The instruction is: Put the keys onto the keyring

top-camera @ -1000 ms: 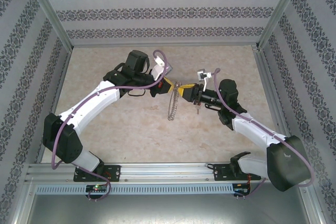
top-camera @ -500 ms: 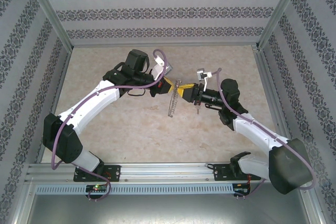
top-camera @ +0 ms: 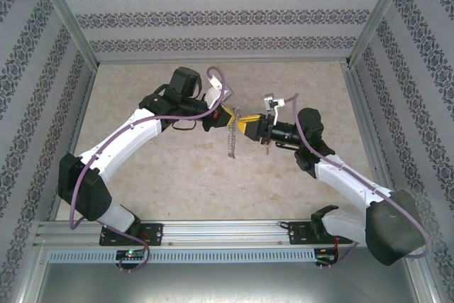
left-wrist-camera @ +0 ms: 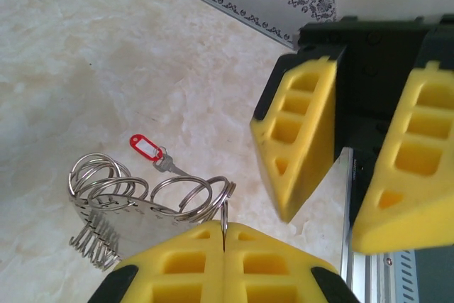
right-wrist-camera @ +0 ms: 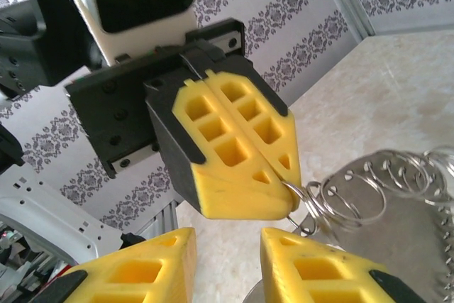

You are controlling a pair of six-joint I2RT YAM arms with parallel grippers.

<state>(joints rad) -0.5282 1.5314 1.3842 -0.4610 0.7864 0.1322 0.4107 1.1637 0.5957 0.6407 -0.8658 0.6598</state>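
- Top external view: the left gripper [top-camera: 228,113] and right gripper [top-camera: 246,125] meet nose to nose.
- The left gripper is clenched on one wire of the dangling keyring [left-wrist-camera: 142,204]; the right jaws are apart, holding nothing.
- The red-headed key [left-wrist-camera: 147,148] lies on the table, away from the coils; it is not threaded.
- Risk: a bump from the right fingers could slip that thin pinch and drop the keyring.

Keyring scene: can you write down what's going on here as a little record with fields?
Left gripper: shut, pinching a wire loop of the keyring
Right gripper: open, facing the left one, holding nothing
Key: red head, on the table, away from the keyring's coils; not threaded on
Table: pale, marbled surface
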